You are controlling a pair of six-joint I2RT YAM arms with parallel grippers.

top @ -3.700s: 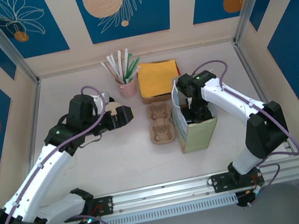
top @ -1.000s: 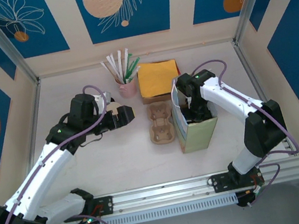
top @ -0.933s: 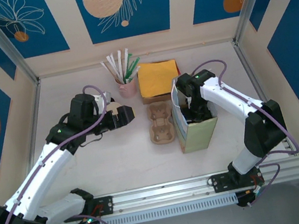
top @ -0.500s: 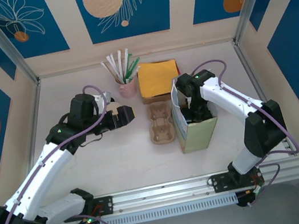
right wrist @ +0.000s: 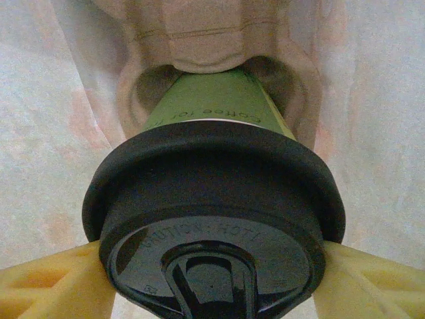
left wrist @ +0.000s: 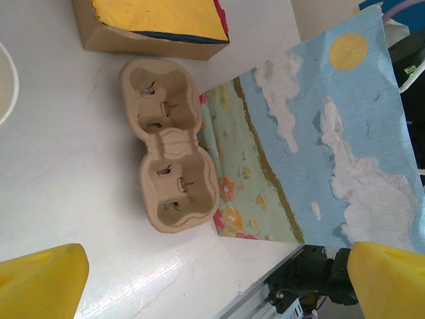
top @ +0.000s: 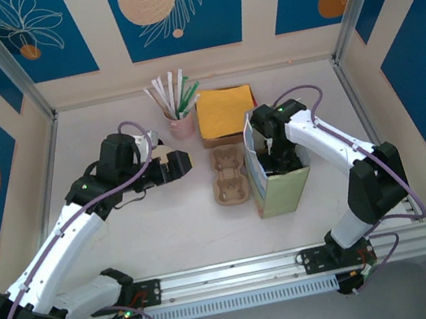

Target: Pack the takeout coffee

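Note:
The takeout coffee (right wrist: 212, 199), an olive-green cup with a black lid, stands inside the paper bag (top: 282, 188), its base in a brown cardboard socket (right wrist: 212, 46). My right gripper (right wrist: 212, 286) reaches down into the bag (right wrist: 40, 100), and its yellow fingers (right wrist: 46, 282) lie against both sides of the lid. In the top view the right wrist (top: 277, 148) hangs over the bag's mouth and hides the cup. My left gripper (top: 184, 161) hovers open left of the empty cup carrier (top: 230, 175), with nothing between its fingers (left wrist: 40, 279).
The empty carrier (left wrist: 169, 153) lies beside the bag's printed side (left wrist: 319, 146). Behind it stand a box of yellow napkins (top: 224, 113) and a pink cup of straws (top: 182, 123). A white cup rim (left wrist: 5, 83) shows at the left. Metal rail (top: 297, 264) runs along the near edge.
The right wrist has shifted only slightly over the bag. The left arm has not moved.

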